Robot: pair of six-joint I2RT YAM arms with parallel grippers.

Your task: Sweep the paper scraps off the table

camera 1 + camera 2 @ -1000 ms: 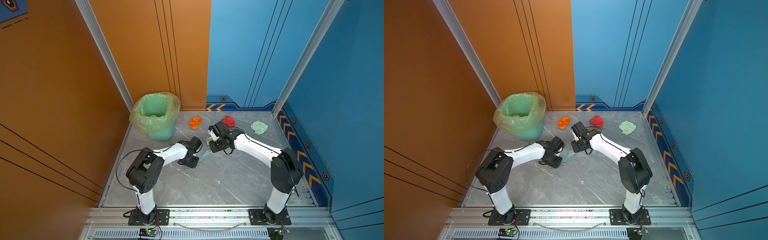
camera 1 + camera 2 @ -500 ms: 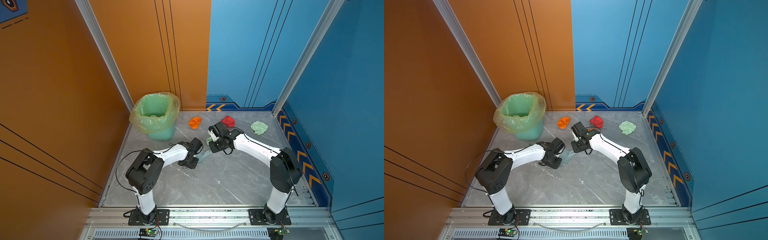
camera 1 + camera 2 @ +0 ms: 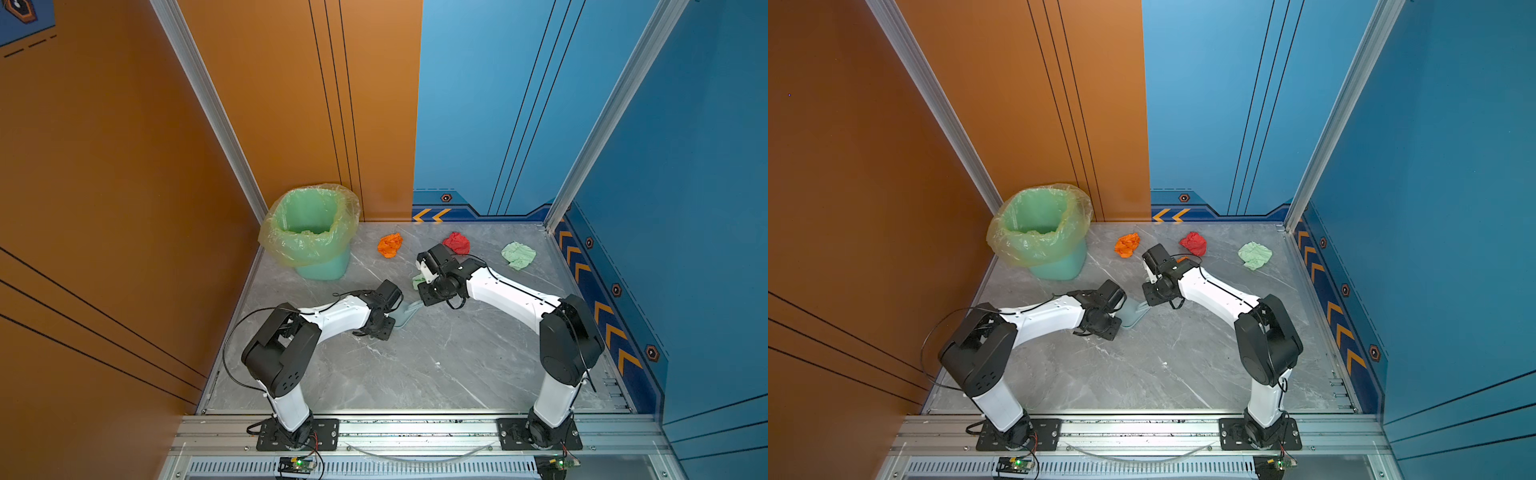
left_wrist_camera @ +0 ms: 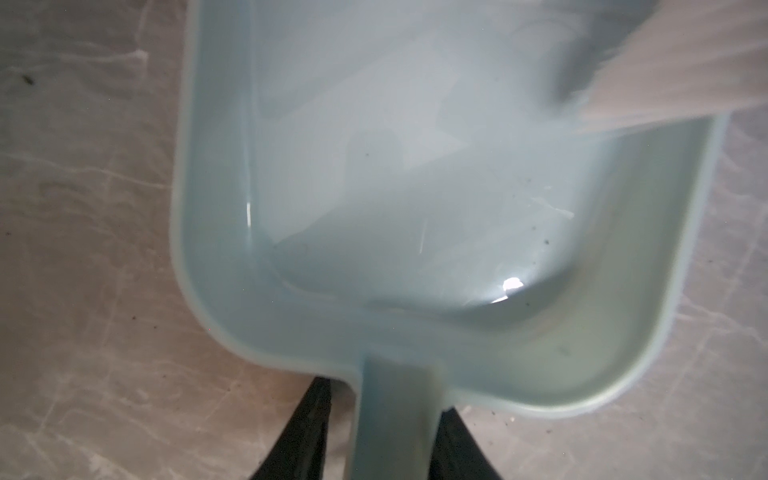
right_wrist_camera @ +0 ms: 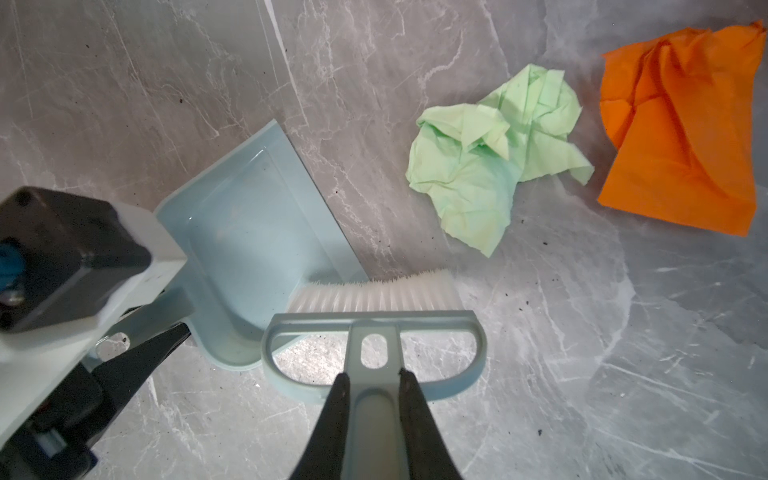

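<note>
right jaws tight on brush [image 5: 374, 297]; left jaws straddle dustpan [image 5: 249, 224] handle, grip unclear. We hold brush still, green scrap [image 5: 490, 166] beyond dustpan's lip, dustpan flat.

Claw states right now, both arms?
Left claw: straddles the dustpan handle, gap on one side; grip cannot be told.
Right claw: closed on the brush handle.

Lined bin [image 3: 321, 266] in corner — brush [image 5: 374, 297] bristles over the dustpan [image 5: 249, 232].
</note>
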